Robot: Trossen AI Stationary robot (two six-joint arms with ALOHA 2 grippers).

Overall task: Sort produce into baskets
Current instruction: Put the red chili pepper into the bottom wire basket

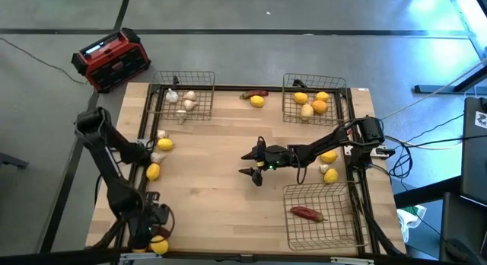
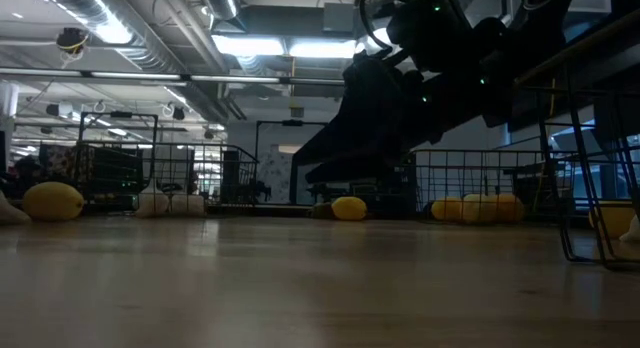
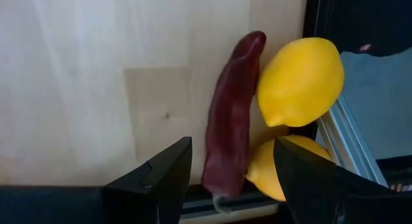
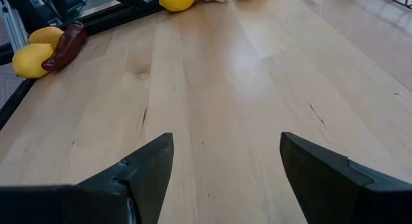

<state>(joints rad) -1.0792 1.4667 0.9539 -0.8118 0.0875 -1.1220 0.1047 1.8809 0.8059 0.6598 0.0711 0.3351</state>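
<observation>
Produce lies scattered over the tabletop [image 1: 228,189] in the high view: whitish bulbs [image 1: 183,101] sit in the far-left basket [image 1: 185,95], yellow and orange fruits [image 1: 310,103] fill the far-right basket [image 1: 313,97], and one red pepper [image 1: 307,213] lies in the near-right basket [image 1: 321,215]. A lemon [image 1: 257,101] and a dark pepper lie between the two far baskets; more lemons rest along the left edge. The right end effector [image 1: 249,163] hangs over the middle of the tabletop, fingers spread and empty. The left end effector [image 1: 154,236] is at the near-left corner.

The low view shows a lemon [image 2: 52,200] at far left and another [image 2: 349,208] under the dark arm.

In the left wrist view, a dark red pepper [image 3: 233,118] lies touching two lemons [image 3: 299,80] at the tabletop's edge, the spread fingers [image 3: 161,179] around its near end without touching it.

The right wrist view shows bare wood between spread fingers [image 4: 145,169], with that same pepper [image 4: 65,46] and lemons in the corner beyond.
</observation>
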